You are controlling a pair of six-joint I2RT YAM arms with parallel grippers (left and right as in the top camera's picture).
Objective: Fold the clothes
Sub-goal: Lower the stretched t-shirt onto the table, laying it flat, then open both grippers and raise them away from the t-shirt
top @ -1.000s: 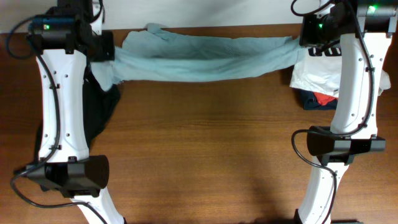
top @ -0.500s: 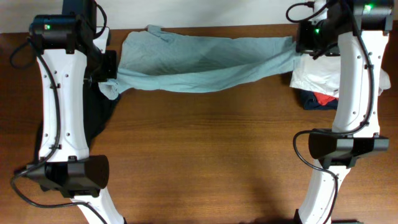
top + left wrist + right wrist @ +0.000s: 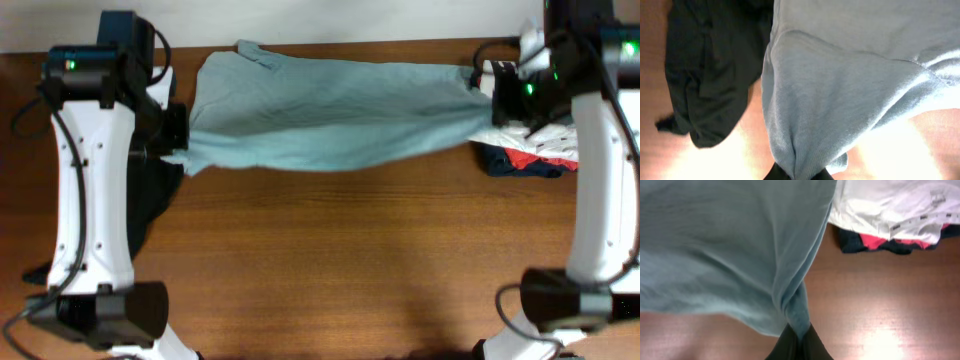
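Nearest, at 6 o'clock: bare tabletop (image 3: 330, 260). At 9 o'clock, clamping a gathered corner of the grey-teal shirt (image 3: 330, 120) with the left end effector (image 3: 178, 155), jaws pinched tight on cloth. At 3 o'clock, gripping the opposite bunched end with the right end effector (image 3: 486, 82), likewise closed on fabric. Stretched between the two, sagging in soft folds. Under the left arm, crumpled on the wood: the black top (image 3: 150, 195). Farther, near 2 o'clock: a white shirt (image 3: 510, 132) atop red and navy garments (image 3: 515, 160).

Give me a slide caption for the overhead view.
Left gripper and right gripper hold a pale teal shirt spread over the table, black top at left.
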